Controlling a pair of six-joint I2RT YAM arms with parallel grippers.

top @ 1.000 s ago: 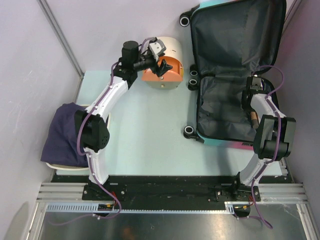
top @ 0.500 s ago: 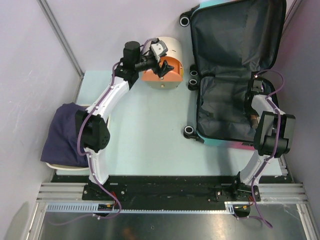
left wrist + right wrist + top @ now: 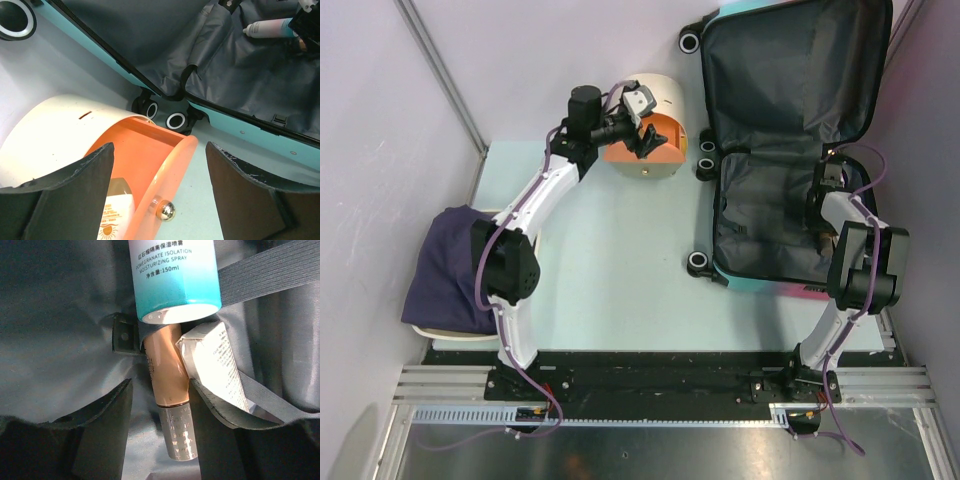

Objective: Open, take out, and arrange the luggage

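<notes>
The luggage [image 3: 760,215] lies open at the right of the table, dark grey lining up, lid leaning on the back wall; it also shows in the left wrist view [image 3: 150,30]. My right gripper [image 3: 827,182] is inside it, open [image 3: 160,385], its jaws either side of a tan tube with a silver cap [image 3: 167,375]. A teal-and-white spray bottle [image 3: 175,275] and a white box [image 3: 215,365] lie against the tube over a grey strap [image 3: 265,280]. My left gripper [image 3: 647,140] is open [image 3: 159,147] above an orange drawer [image 3: 172,160].
The drawer, with a metal knob [image 3: 165,211], stands pulled out of a cream cylindrical box [image 3: 665,95] and holds a sunscreen bottle [image 3: 117,210]. A dark blue cloth [image 3: 445,265] lies on a white tray at the left edge. Black suitcase wheels [image 3: 698,263] face the table's middle.
My right gripper has shifted slightly inside the suitcase, closing in over the tube. My left gripper has barely moved at the drawer.
</notes>
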